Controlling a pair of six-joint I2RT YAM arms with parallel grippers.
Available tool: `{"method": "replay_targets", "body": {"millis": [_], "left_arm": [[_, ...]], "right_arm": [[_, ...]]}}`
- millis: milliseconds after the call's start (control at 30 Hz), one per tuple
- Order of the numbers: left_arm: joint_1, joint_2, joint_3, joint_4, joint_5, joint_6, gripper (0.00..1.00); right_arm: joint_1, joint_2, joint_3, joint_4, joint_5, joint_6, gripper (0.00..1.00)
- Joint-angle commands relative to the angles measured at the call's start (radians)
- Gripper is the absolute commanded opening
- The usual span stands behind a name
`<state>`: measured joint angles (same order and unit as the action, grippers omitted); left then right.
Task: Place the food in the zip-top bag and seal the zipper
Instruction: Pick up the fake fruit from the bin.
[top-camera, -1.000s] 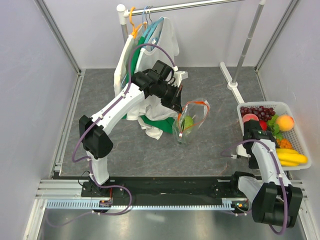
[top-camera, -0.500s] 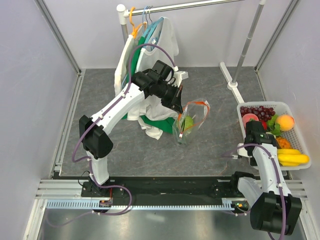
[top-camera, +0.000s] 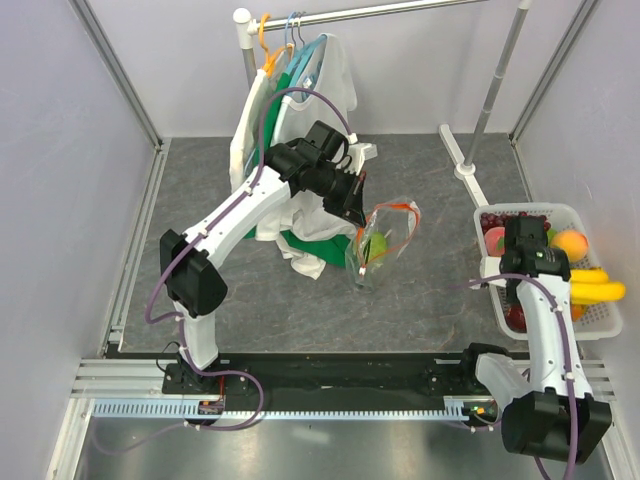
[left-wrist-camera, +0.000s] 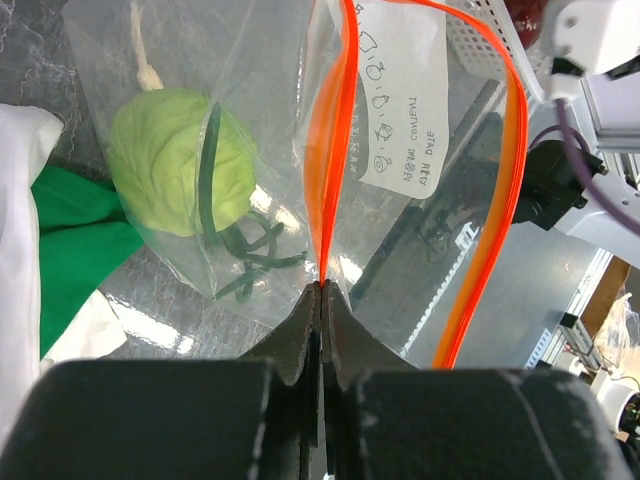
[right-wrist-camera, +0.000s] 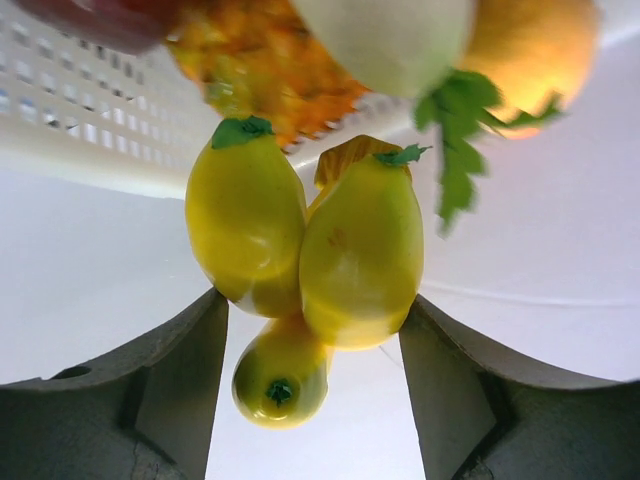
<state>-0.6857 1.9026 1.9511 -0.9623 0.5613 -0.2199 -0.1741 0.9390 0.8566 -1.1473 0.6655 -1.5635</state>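
Left gripper (left-wrist-camera: 322, 292): clenched tight, its two fingers pressed flat together on the zipper (left-wrist-camera: 335, 130), pinching one end of the orange strip.
Bag (top-camera: 381, 243): hangs from that pinch near the middle of the table (top-camera: 430, 290), its lower end down at the grey surface, just right of the hanging clothes (top-camera: 300, 100).
Bag mouth: open; the two halves of the orange strip part from the pinch and spread into a loop.
Inside the bag: a round pale-green vegetable (left-wrist-camera: 180, 165) with thin green onions (left-wrist-camera: 245, 270) curled across and under it; a white paper label (left-wrist-camera: 410, 120) shows through the clear plastic.
Right gripper (right-wrist-camera: 312, 320): grasping the bananas (right-wrist-camera: 350, 250), one finger against each side of the yellow bunch.
Bananas, seen from above: held over the right edge of the basket (top-camera: 600, 330), sticking out toward the right wall, well apart from the bag.
Basket: white and slatted, at the right edge of the table; it holds dark grapes (top-camera: 512, 219), a round orange-yellow fruit (top-camera: 571, 243) and a dark red piece (top-camera: 516, 318).
Right wrist view: more food lies blurred behind the bananas, among it a leafy green sprig (right-wrist-camera: 455, 130); I cannot tell the other pieces apart.
Arms: the left reaches far forward to the bag; the right bends out over the basket.
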Motion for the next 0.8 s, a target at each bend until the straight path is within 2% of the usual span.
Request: {"method": "replay_targets", "body": {"millis": [0, 300, 500, 600, 633, 667, 733, 767], "left_arm": [[0.002, 0.013, 0.034, 0.020, 0.037, -0.032, 0.02], [0.002, 0.030, 0.043, 0.020, 0.035, -0.039, 0.02], [0.003, 0.039, 0.043, 0.020, 0.031, -0.049, 0.02], [0.003, 0.035, 0.037, 0.020, 0.028, -0.052, 0.02], [0.003, 0.033, 0.032, 0.022, 0.026, -0.053, 0.02], [0.005, 0.032, 0.029, 0.020, 0.026, -0.053, 0.02], [0.006, 0.035, 0.023, 0.019, 0.037, -0.055, 0.02], [0.008, 0.036, 0.025, 0.017, 0.041, -0.058, 0.02]], "right_arm": [[0.007, 0.029, 0.154, -0.048, -0.063, 0.020, 0.37], [0.109, 0.067, 0.343, -0.081, -0.066, 0.108, 0.36], [0.203, 0.138, 0.548, -0.061, -0.223, 0.311, 0.33], [0.226, 0.185, 0.677, -0.086, -0.364, 0.429, 0.33], [0.229, 0.216, 0.772, -0.124, -0.421, 0.448, 0.32], [0.231, 0.228, 0.824, -0.149, -0.531, 0.466, 0.32], [0.229, 0.264, 0.962, -0.210, -0.656, 0.499, 0.32], [0.231, 0.273, 1.004, -0.238, -0.791, 0.494, 0.33]]}}
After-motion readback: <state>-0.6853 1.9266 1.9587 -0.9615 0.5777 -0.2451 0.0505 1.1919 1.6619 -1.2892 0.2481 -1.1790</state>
